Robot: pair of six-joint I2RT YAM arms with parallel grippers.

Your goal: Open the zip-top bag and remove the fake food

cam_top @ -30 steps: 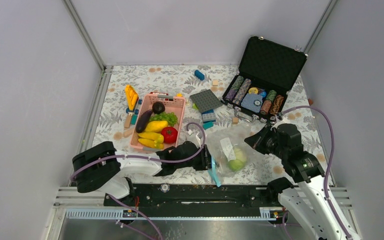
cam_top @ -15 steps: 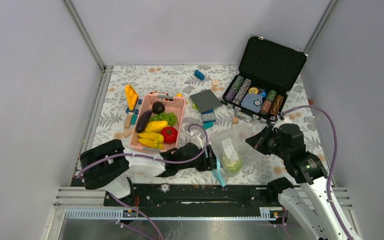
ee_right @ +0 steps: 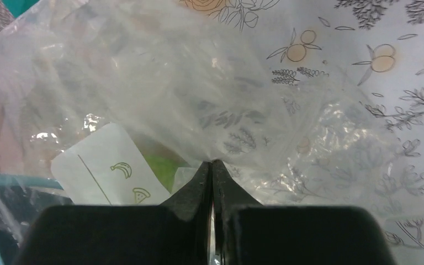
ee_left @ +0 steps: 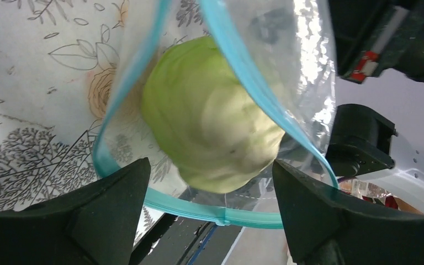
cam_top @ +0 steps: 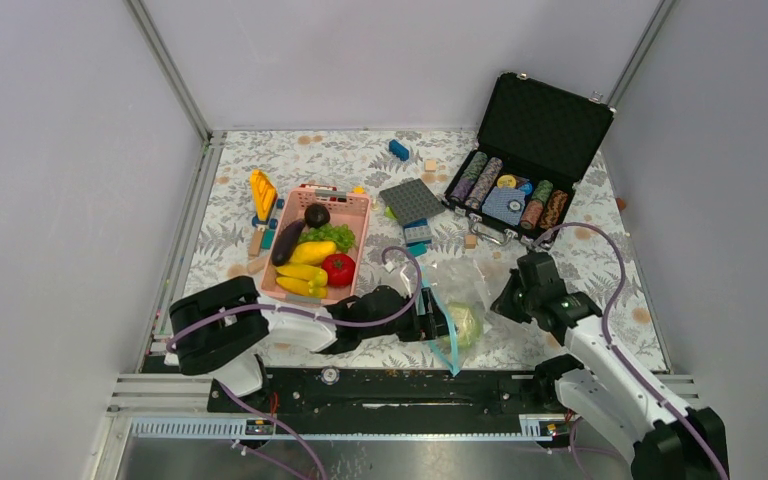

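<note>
The clear zip-top bag (cam_top: 463, 290) lies near the front edge with its light-blue zipper mouth (ee_left: 221, 214) gaping toward my left gripper (cam_top: 438, 326). That gripper (ee_left: 211, 165) is open, its fingers (ee_left: 116, 212) either side of the mouth. A pale-green cabbage (ee_left: 207, 116) sits just inside the bag, close in front of the jaws and untouched. My right gripper (ee_right: 211, 163) is shut on a pinch of the bag's far plastic (ee_right: 221, 110), beside the white label (ee_right: 107, 165). More fake food, the yellow peppers, tomato (cam_top: 338, 268) and eggplant (cam_top: 286, 243), lies in the pink basket (cam_top: 364, 232).
An open black case of poker chips (cam_top: 520, 170) stands at the back right. A grey baseplate (cam_top: 412, 200), small blocks (cam_top: 417, 235) and a yellow toy (cam_top: 263, 192) lie round the basket. The black rail (cam_top: 400, 385) runs along the near edge.
The left gripper has opened wide and pushed right up to the bag's mouth. The right arm has dropped lower and shifted left, still pinching the bag. The cabbage now sits nearer the mouth.
</note>
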